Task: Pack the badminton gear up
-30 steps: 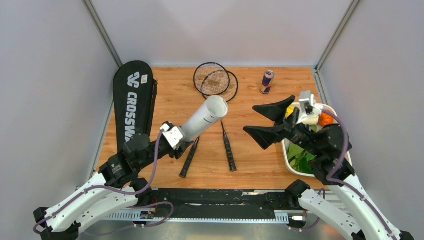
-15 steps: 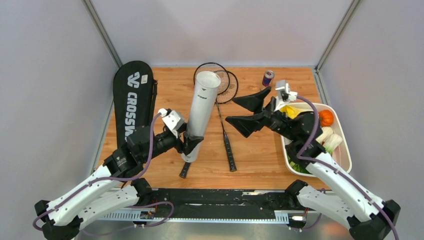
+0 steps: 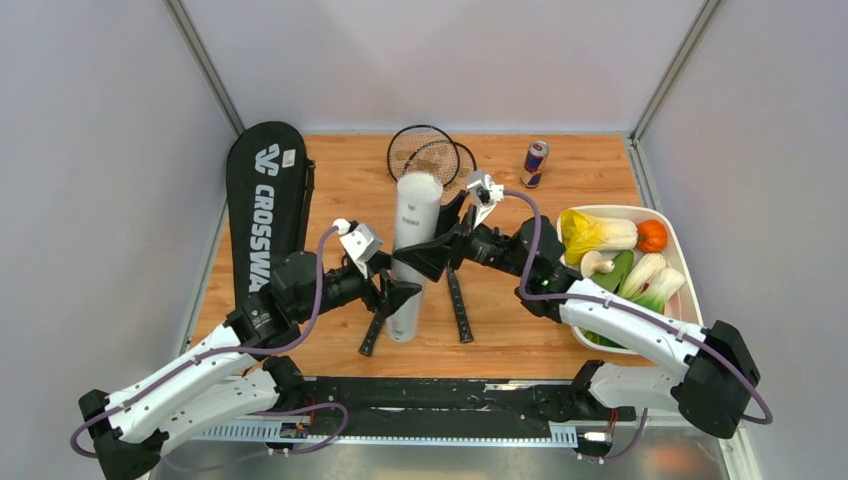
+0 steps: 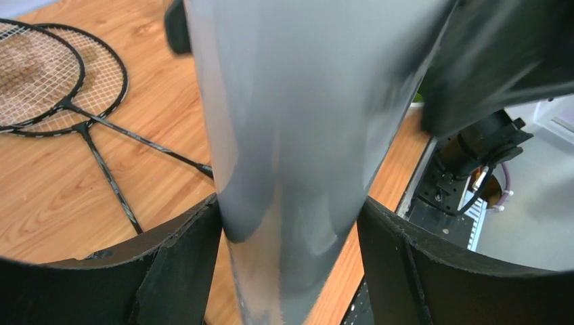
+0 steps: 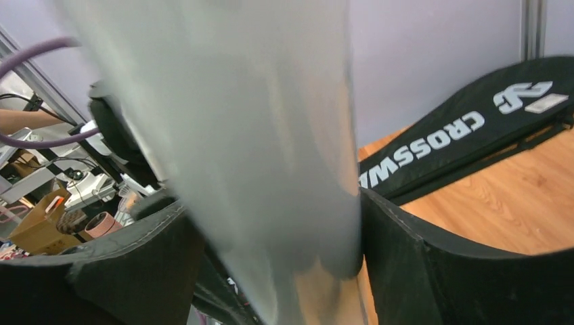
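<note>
Packing half-begun: my left gripper (image 3: 392, 290) clamps the tall white cylindrical tube (image 3: 415, 215) low, my right gripper (image 3: 440, 235) grips it higher, upright at table centre. Two thin black rackets (image 3: 430, 160) at 12 o'clock and the long black "CROSSWAY" bag (image 3: 265, 205) at 10 await packing.

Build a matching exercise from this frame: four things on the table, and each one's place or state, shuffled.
Things:
1. white tube
2. racket bag
3. drink can
4. vegetable tray

Places or states:
A. lying along the left edge of the table
B. at the far edge, right of the racket heads
C. upright, clasped by the left gripper and the right gripper
D. at the right edge

Pairs: 1-C, 2-A, 3-B, 4-D
</note>
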Controlling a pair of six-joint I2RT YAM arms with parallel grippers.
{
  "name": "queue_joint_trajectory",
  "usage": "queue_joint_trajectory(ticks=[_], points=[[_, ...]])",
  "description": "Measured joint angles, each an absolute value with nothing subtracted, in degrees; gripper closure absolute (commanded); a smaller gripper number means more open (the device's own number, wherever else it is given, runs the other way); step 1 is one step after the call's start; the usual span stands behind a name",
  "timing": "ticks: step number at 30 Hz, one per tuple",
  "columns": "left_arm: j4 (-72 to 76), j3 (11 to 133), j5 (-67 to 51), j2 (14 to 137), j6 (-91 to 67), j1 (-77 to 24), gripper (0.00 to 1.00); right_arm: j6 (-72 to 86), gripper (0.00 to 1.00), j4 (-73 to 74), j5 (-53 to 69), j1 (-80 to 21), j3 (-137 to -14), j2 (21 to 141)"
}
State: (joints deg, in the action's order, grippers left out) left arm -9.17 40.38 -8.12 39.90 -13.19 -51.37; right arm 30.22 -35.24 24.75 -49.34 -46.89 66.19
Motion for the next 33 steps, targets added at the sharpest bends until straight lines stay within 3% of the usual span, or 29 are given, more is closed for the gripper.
queue_joint_trajectory(ticks=[6,8,16,25,33], points=[[-6.98,39.68,-8.67,38.96,-13.34,-51.37,0.18,30.44,0.64,-34.44,22.9,-49.5,-46.87,68.55],[-6.76,39.42,-8.51,38.46,-13.23,-51.37,0.17,30.55,0.72,-34.37,21.43,-49.5,-46.92,68.47],[-8.19,39.27,-8.1,38.04,-11.44,-51.35,0.18,30.15,0.67,-23.14,14.31,-47.27,-50.92,66.54],[-14.74,39.29,-5.61,35.77,-6.02,-51.35,0.18,26.33,0.63,-0.82,13.1,-29.08,-62.81,65.36],[-21.23,39.38,3.49,35.16,-0.05,-51.35,0.18,17.17,0.55,18.5,13.52,-18.85,-68.99,75.88]])
